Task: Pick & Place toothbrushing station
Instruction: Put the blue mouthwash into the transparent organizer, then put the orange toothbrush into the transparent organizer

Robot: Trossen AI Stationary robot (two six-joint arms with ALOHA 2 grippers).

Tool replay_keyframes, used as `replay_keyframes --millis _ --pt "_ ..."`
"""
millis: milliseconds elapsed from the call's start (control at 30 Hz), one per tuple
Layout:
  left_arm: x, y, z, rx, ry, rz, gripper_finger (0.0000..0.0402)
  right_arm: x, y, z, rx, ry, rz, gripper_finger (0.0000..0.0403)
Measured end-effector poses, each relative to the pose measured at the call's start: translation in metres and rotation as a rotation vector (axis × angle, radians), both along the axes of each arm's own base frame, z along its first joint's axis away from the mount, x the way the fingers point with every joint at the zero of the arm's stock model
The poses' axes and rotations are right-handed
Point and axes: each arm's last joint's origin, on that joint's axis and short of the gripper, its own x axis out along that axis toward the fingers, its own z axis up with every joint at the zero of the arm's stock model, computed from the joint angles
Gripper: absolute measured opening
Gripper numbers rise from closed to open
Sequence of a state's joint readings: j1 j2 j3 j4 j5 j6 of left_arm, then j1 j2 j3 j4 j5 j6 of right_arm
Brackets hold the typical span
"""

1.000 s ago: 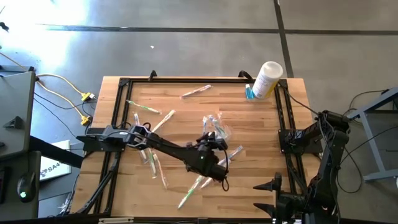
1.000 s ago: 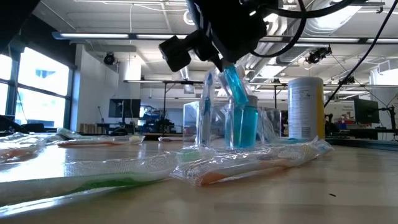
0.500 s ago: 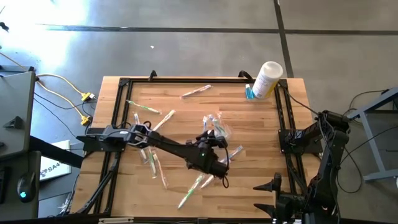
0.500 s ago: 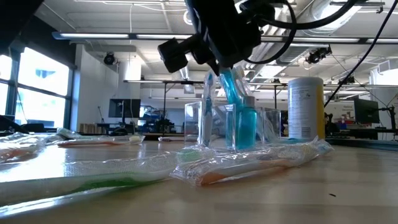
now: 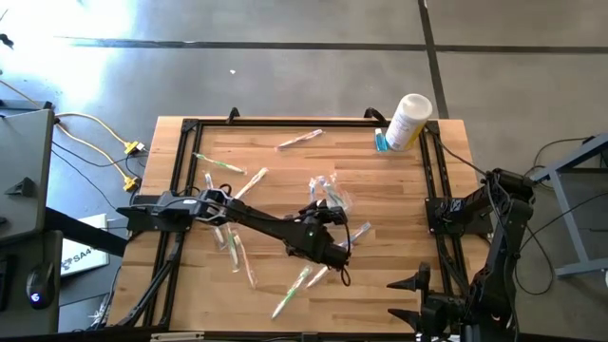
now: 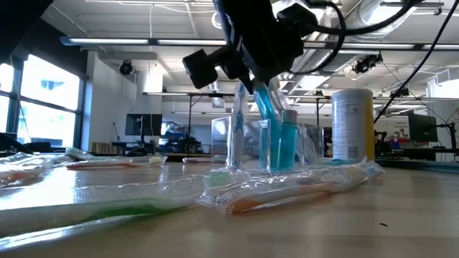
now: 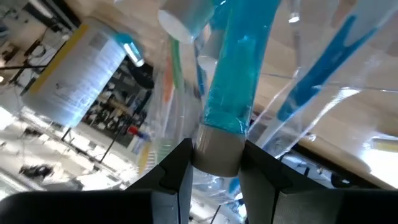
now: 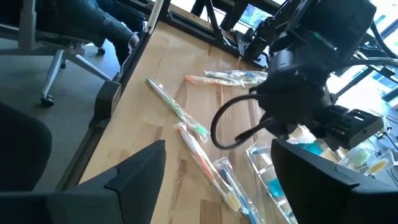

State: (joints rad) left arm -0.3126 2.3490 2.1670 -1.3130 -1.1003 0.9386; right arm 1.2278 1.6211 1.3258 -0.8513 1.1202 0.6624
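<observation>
key relation: teal tube pinched at its grey cap end by left gripper, long axis running straight out from the fingertips and pointing down into clear plastic box; box directly under the tool.
nearer arm: left, reaching from 9 o'clock to table centre; right gripper parked off the table's 4 o'clock corner, well apart.
near, low view: wrapped toothbrushes lying flat at the front edge, orange and green handles inside crinkled clear film.
middle: left gripper above the box, tube tilted, lower end among upright teal pieces inside the box; touching or just apart cannot be told.
left tool state: fingers pressed onto the tube's cap, one each side.
right tool state: fingers spread wide, holding nothing.
tube: slim, soft-looking, glossy teal, flat crimped far end, round grey cap.
box: transparent, stiff, straight-edged; likely to shift if nudged.
far: white canister with yellow label at 1 o'clock, small blue item beside it.
scattered: more wrapped toothbrushes from 10 to 7 o'clock on wooden table.
</observation>
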Motion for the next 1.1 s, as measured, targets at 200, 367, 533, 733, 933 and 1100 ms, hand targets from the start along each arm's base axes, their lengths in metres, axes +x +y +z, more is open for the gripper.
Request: replay_keyframes --millis 200,367,533,733,933,1100 --pt "0.001 0.002 -0.004 -0.063 0.024 0.002 0.0107 0.000 0.000 0.000 0.006 -0.002 -0.003 0.0284" --pt "0.002 -0.001 -0.007 -0.113 0.051 -0.018 0.0118 0.000 -0.001 -0.001 0.022 0.010 -0.010 0.0284" --pt "0.004 -0.003 -0.007 -0.173 -0.009 0.000 0.0121 -0.001 -0.002 -0.001 0.024 0.021 -0.012 0.0284" --pt "0.009 -0.009 -0.006 -0.147 0.017 -0.076 0.0123 -0.001 -0.002 -0.001 0.024 0.023 -0.011 0.0284" --pt "0.008 -0.010 -0.006 -0.128 0.045 -0.095 0.0139 -0.001 -0.002 -0.001 0.024 0.023 -0.012 0.0284" --pt "0.010 -0.010 -0.005 -0.130 0.023 -0.095 0.0164 -0.001 -0.002 -0.001 0.024 0.023 -0.011 0.0284"
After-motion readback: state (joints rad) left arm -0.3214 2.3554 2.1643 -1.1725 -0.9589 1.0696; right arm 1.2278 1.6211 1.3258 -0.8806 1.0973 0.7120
